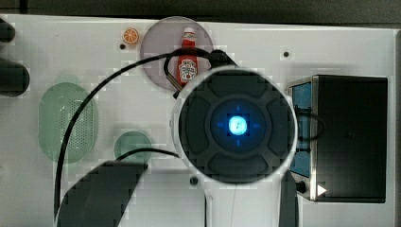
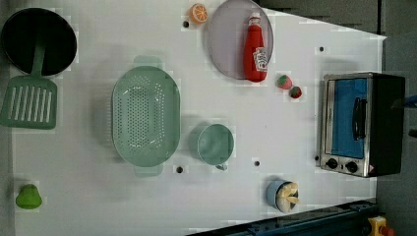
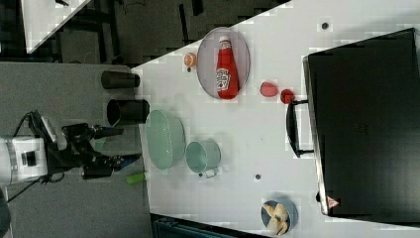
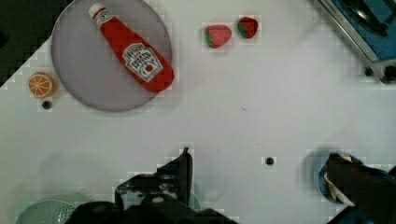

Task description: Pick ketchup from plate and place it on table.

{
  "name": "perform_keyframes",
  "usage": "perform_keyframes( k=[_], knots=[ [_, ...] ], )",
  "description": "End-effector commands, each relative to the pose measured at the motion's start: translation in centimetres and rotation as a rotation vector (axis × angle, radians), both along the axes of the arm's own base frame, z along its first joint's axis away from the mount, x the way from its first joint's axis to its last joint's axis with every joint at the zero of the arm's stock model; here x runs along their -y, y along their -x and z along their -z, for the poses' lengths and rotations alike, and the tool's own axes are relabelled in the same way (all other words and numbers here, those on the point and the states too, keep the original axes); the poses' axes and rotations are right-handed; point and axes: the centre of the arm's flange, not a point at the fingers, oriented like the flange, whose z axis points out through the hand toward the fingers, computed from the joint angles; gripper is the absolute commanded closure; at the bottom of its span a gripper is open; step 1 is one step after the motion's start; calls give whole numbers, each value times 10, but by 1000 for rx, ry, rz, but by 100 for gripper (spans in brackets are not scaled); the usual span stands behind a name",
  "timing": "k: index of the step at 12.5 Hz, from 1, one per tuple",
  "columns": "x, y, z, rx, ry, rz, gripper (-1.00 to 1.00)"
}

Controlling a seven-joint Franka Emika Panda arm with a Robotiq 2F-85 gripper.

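Here the ketchup (image 2: 255,49) lies flat on the plate (image 2: 226,44).

In the top view we find the arm's round housing (image 1: 235,125) covering the ketchup's (image 1: 187,59) lower end and the plate's (image 1: 158,45) near right edge. In the wrist view, the green basket (image 4: 49,212) is cut off by the edge.

A robot lab's mock kitchen: white bench (image 2: 98,196) with bolt holes, toy strawberries (image 2: 284,81), toaster oven (image 2: 361,123).
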Motion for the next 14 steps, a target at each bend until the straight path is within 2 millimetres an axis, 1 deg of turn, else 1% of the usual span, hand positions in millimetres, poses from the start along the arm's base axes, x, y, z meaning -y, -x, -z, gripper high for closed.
perform_keyframes(
  k=[1, 3, 5, 11, 14],
  knots=[
    [3, -26, 52, -77, -18, -170, -100],
    [1, -40, 76, -89, -26, -252, -100],
    [-4, -54, 103, -114, -36, -314, -100],
    [-31, -99, 187, -125, -60, -382, -100],
    [-39, -118, 230, -107, -66, -471, -100]
  ],
)
